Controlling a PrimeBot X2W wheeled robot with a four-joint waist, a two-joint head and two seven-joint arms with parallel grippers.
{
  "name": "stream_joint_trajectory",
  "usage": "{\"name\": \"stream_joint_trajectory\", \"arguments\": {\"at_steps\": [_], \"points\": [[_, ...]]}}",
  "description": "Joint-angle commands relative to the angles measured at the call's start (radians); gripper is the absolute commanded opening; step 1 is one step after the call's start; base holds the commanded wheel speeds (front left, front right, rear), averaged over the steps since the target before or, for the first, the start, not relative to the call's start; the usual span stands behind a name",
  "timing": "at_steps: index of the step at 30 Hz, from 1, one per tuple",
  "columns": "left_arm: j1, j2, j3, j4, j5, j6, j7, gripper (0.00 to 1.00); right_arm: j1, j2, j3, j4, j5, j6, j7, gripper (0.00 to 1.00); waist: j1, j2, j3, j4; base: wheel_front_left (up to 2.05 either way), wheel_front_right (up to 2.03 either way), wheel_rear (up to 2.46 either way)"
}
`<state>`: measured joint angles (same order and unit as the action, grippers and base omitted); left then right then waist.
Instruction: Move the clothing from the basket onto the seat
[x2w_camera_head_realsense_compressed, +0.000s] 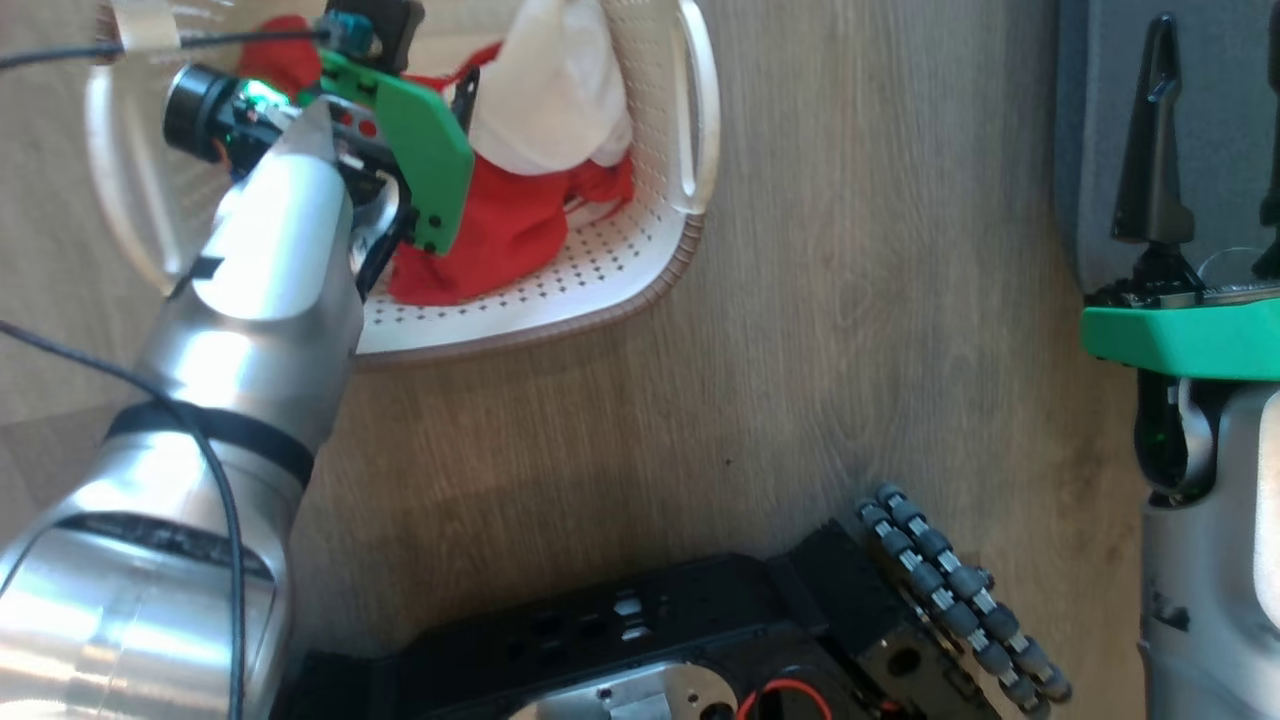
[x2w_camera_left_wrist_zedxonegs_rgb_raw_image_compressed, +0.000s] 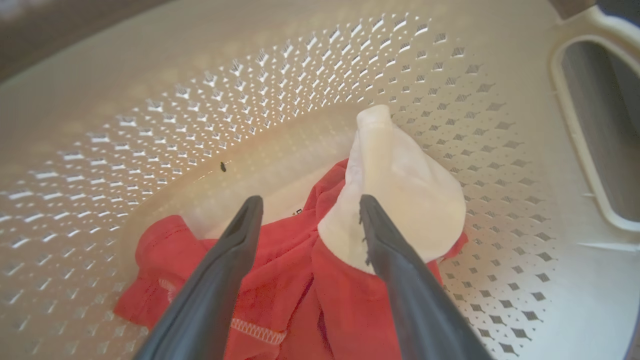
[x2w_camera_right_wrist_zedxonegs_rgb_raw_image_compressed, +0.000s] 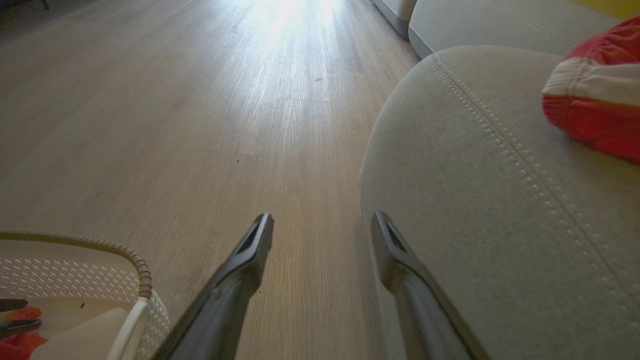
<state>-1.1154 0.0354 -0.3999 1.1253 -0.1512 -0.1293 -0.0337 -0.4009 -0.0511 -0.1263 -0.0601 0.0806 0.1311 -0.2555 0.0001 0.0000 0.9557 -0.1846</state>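
Observation:
The cream-white perforated basket (x2w_camera_head_realsense_compressed: 640, 270) stands on the wooden floor at the upper left. Inside it lies the red clothing (x2w_camera_head_realsense_compressed: 500, 235) with a white patch (x2w_camera_head_realsense_compressed: 555, 90). My left arm reaches down into the basket. In the left wrist view my left gripper (x2w_camera_left_wrist_zedxonegs_rgb_raw_image_compressed: 310, 205) is open just above the red clothing (x2w_camera_left_wrist_zedxonegs_rgb_raw_image_compressed: 280, 270), and its right finger crosses the white patch (x2w_camera_left_wrist_zedxonegs_rgb_raw_image_compressed: 400, 200). My right gripper (x2w_camera_head_realsense_compressed: 1217, 40) is open and holds nothing at the rounded edge of the grey seat (x2w_camera_head_realsense_compressed: 1090, 150). Another red garment (x2w_camera_right_wrist_zedxonegs_rgb_raw_image_compressed: 595, 95) with white stripes lies on the seat (x2w_camera_right_wrist_zedxonegs_rgb_raw_image_compressed: 475, 175).
My black base with its roller wheel (x2w_camera_head_realsense_compressed: 960, 590) sits low in the head view. Wooden floor (x2w_camera_right_wrist_zedxonegs_rgb_raw_image_compressed: 200, 125) stretches between the basket (x2w_camera_right_wrist_zedxonegs_rgb_raw_image_compressed: 140, 270) and the seat. A second grey cushion (x2w_camera_right_wrist_zedxonegs_rgb_raw_image_compressed: 490, 25) lies beyond the seat. A black cable (x2w_camera_head_realsense_compressed: 225, 520) runs along my left arm.

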Motion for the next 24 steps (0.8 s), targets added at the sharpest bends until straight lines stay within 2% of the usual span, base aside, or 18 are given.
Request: {"name": "stream_joint_trajectory", "arguments": {"at_steps": [1, 13, 24], "points": [[-0.002, 0.015, -0.007, -0.002, -0.018, -0.001, 0.008, 1.0, 0.041, 0.001, 0.015, -0.033, 0.004, 0.0, -0.006, 1.0, -0.0001, 0.0, 0.036, -0.03, 0.0, 0.0, 0.0], [-0.023, 0.015, -0.14, 0.095, -0.145, -0.001, 0.024, 1.0, 0.151, 0.001, -0.023, -0.068, 0.016, 0.0, -0.006, 1.0, -0.0001, 0.0, 0.041, -0.041, 0.0, 0.0, 0.0], [-0.02, 0.015, -0.177, 0.139, -0.206, -0.001, 0.032, 1.0, 0.196, 0.001, -0.032, -0.094, 0.024, 0.0, -0.006, 1.0, -0.0001, 0.0, 0.033, -0.033, 0.0, 0.0, 0.0]]}}
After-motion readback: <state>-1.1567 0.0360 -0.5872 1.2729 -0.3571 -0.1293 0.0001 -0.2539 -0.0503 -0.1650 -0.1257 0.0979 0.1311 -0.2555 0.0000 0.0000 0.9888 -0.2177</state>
